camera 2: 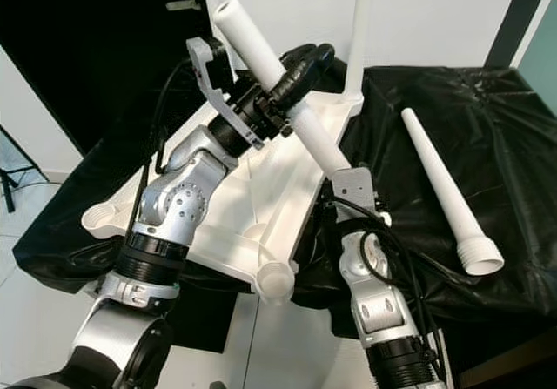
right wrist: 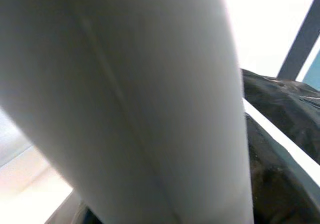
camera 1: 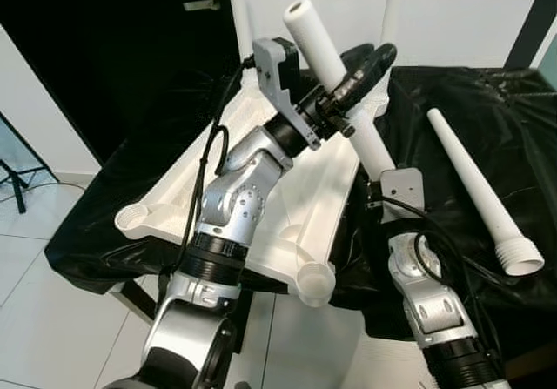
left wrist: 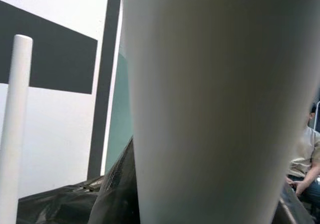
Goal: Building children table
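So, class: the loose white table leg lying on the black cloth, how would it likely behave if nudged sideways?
The loose leg is round, so it would probably roll. Because it tapers toward one end, it would likely curve rather than roll straight. The crumpled black cloth may slow it.

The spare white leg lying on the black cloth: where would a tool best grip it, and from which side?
Probably around the smooth tapered shaft of the spare leg, a little toward the wider threaded collar where it is thicker. It lies flat on the black cloth, apart from the tabletop, so come from above with the fingers straddling it crosswise. Avoid the ridged end itself, which goes into a socket.
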Motion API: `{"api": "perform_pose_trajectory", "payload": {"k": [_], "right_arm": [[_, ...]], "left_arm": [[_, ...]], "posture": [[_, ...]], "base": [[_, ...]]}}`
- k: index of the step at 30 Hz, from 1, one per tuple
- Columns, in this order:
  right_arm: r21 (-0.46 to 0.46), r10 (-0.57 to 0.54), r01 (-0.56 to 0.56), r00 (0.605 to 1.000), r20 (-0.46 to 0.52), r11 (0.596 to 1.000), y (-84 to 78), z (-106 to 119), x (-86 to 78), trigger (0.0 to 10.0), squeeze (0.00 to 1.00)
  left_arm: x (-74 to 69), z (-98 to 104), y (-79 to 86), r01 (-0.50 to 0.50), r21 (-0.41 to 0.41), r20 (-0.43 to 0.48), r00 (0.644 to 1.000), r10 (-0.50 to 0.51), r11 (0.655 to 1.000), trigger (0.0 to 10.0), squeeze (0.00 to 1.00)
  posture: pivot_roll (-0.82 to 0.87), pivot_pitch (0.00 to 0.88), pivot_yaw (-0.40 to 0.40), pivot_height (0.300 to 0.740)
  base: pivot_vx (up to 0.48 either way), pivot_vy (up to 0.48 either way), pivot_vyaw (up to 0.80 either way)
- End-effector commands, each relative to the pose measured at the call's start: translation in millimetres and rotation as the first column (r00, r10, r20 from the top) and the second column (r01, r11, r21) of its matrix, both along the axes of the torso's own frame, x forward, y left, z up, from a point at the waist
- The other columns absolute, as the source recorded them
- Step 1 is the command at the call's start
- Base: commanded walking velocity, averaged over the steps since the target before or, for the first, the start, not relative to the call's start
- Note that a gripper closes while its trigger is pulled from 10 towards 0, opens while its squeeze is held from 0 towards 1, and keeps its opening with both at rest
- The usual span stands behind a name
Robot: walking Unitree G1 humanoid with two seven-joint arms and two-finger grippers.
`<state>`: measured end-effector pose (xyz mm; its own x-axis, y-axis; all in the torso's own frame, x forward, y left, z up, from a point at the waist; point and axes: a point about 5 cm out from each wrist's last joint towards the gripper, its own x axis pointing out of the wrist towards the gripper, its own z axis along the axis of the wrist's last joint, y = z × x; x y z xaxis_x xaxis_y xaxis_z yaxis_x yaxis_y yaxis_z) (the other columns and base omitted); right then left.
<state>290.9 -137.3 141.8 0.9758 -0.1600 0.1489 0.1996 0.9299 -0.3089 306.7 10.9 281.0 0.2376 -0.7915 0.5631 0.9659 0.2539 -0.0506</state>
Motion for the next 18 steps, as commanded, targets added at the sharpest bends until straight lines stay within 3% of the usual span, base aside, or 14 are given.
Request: {"api": "perform_pose_trajectory", "payload": {"k": [1,5,6,7,10,11,17,18], "right_arm": [[0.174,-0.143,0.139,0.99,0.014,0.975,-11.9,5,3.6,0.0,0.0],[0.168,-0.168,0.159,0.985,0.038,0.973,-10.2,8,3.0,0.0,0.0],[0.162,-0.167,0.159,0.985,0.042,0.974,-8.7,8,2.8,0.0,0.0],[0.159,-0.166,0.157,0.985,0.045,0.975,-7.8,8,2.7,0.0,0.0],[0.157,-0.165,0.156,0.985,0.046,0.975,-7.4,8,2.7,0.0,0.0],[0.157,-0.17,0.161,0.984,0.049,0.974,-7.4,8,2.6,0.0,0.0],[0.152,-0.208,0.194,0.975,0.08,0.969,-9.9,10,1.5,0.0,0.0],[0.146,-0.217,0.203,0.972,0.09,0.968,-10.7,11,1.5,0.0,0.0]], "left_arm": [[-11.1,-35,-17.0,0.187,0.014,-0.087,0.979,-0.185,0.982,0.0,0.0],[-12.0,-38,-17.9,0.179,0.007,-0.098,0.979,-0.177,0.984,0.0,0.0],[-11.2,-38,-17.7,0.15,0.004,-0.092,0.985,-0.149,0.989,4.6,0.0],[-8.7,-38,-17.0,0.116,-0.007,-0.095,0.989,-0.116,0.993,10.0,0.0],[-6.9,-38,-16.5,0.093,-0.015,-0.098,0.991,-0.094,0.996,10.0,0.0],[-4.8,-38,-15.7,0.077,-0.022,-0.111,0.991,-0.079,0.997,10.0,1.0],[-0.5,-34,-15.5,0.016,-0.018,-0.117,0.993,-0.018,1.0,10.0,1.0],[1.1,-33,-15.4,-0.003,-0.021,-0.121,0.993,0.001,1.0,10.0,0.8]], "posture": [[-0.14,0.0,0.098,0.74],[-0.14,0.0,0.096,0.74],[-0.14,0.0,0.095,0.74],[-0.14,0.0,0.095,0.74],[-0.14,0.0,0.095,0.74],[-0.14,0.0,0.094,0.74],[-0.15,0.0,0.09,0.74],[-0.15,0.0,0.09,0.74]], "base": [[0.0,0.0,0.0],[0.0,0.0,0.0],[0.0,0.0,0.0],[0.0,0.0,0.0],[0.0,0.0,0.0],[0.0,0.0,0.0],[0.0,0.0,0.0],[0.0,0.0,0.0]]}}
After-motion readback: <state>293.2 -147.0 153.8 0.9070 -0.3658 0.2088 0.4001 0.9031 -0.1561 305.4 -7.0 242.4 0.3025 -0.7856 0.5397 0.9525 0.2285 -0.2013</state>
